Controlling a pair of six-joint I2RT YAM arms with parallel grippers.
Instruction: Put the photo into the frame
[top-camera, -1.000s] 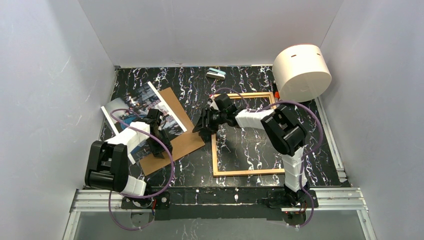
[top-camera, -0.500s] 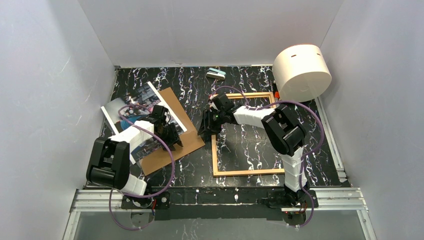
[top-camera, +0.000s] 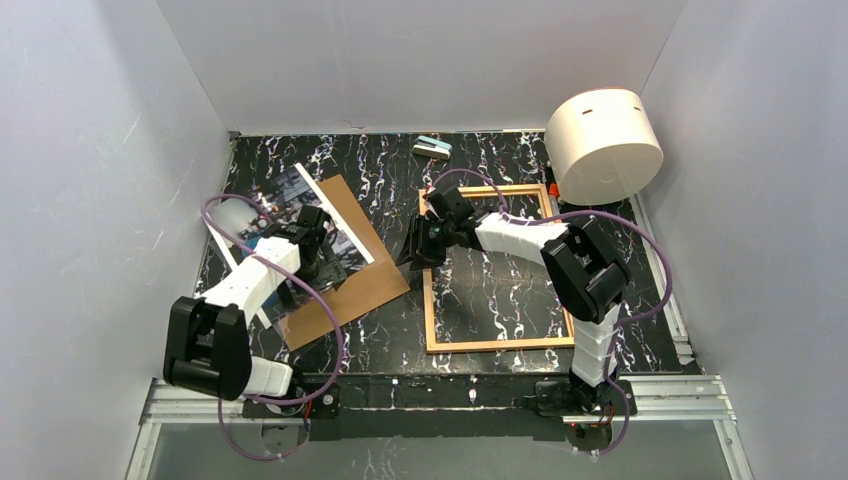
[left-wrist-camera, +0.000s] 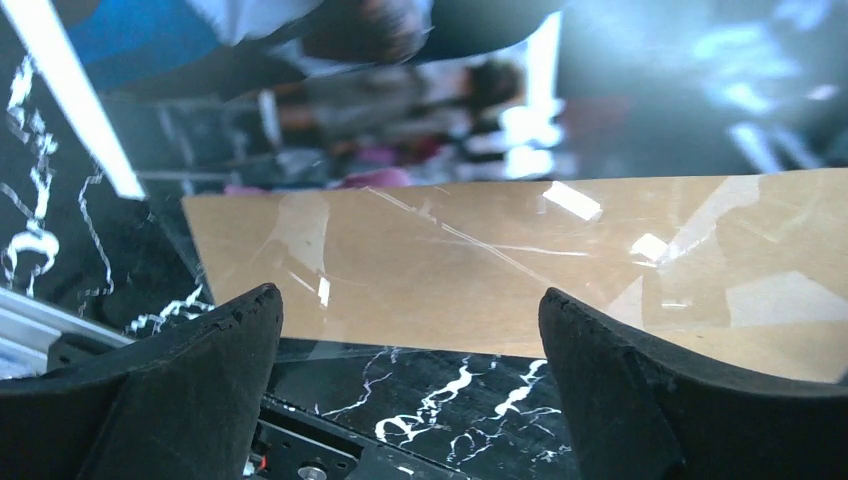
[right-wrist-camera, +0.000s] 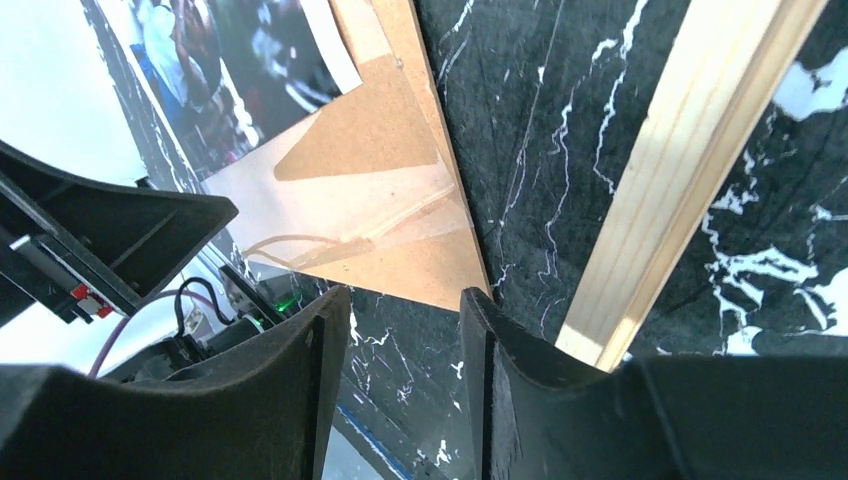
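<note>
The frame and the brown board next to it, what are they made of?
The frame looks like pale bare wood: fine grain lines run along its strip. The brown board looks like cardboard or thin fibreboard, flat and even brown; which, I cannot tell.

— Can we read any words or numbers here?
— No. We can't find any words, numbers or signs that we can read.
— What about the photo (top-camera: 285, 195)?
— We see colours and shapes on it, but it is too blurry for us to make out any letters.
— And the little box (top-camera: 432, 148) at the back?
— It's too small. We can't tell if anything is written on it.
</note>
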